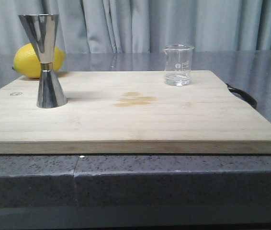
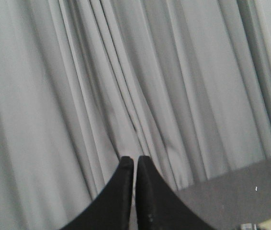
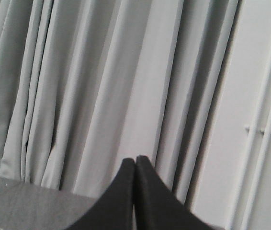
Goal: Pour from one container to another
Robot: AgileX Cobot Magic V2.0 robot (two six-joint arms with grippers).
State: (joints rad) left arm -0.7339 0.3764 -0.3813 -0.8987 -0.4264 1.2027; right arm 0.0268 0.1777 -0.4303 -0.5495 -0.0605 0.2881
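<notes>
The dark grey speckled stone table [image 1: 140,172] fills the lower part of the front view, with pale grey pleated curtains [image 1: 140,24] hanging behind it. On the table lies a wide, pale wooden cutting board [image 1: 126,120], with a faint brownish stain near its middle and a black handle loop [image 1: 243,95] sticking out from its right edge.

Neither arm shows in the front view. The left black claw [image 2: 135,160] appears only in the left wrist view, its two fingers drawn almost together with just a thin slit between the tips and nothing between them; it points at the curtains, with a strip of the grey table beyond and below the tips. The right black claw [image 3: 135,159] appears only in the right wrist view, its tips pressed together and holding nothing, also aimed at the curtains. Both claws are well apart from everything on the board.

The tall shiny steel hourglass-shaped jigger [image 1: 46,60] stands upright on the left part of the board, far from either claw. Behind it, on the board's far left corner, rests a yellow lemon [image 1: 32,61], partly hidden by the jigger. The small clear glass beaker [image 1: 178,65] with a pouring lip and faint white marks stands upright near the board's far right edge, well apart from the jigger
</notes>
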